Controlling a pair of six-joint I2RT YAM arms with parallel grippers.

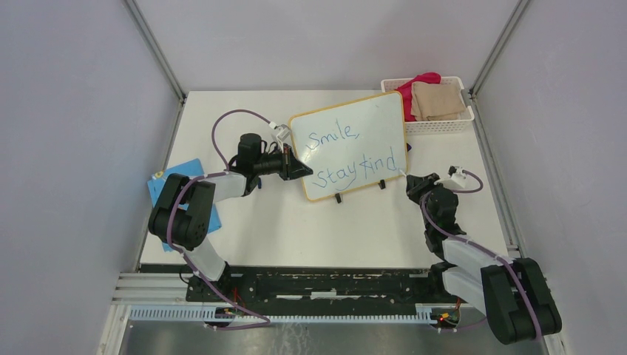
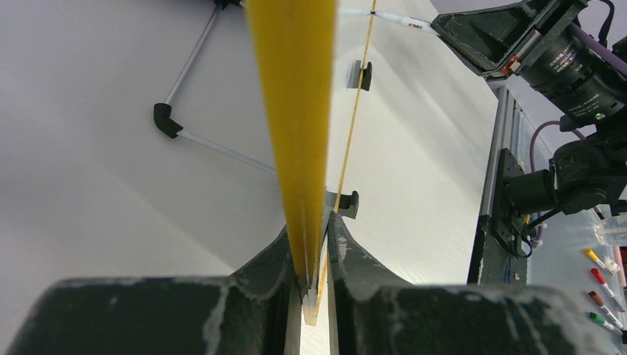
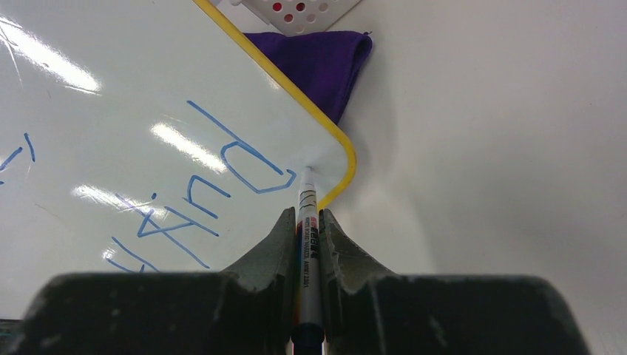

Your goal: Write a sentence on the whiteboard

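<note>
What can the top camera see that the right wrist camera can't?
Only the top view shows the whole sentence, Smile, over Stay kind, the left jaws clamped on the left edge of the whiteboard, and the cloths in the white basket. Both views show the marker pinched in the right jaws, its tip at the board just past the d. Both show the yellow-framed board and the blue word kind.

Blue "Smile," over "Stay kind" on whiteboard (image 1: 377,118); marker (image 3: 309,222) print seemingly illegible.
</note>
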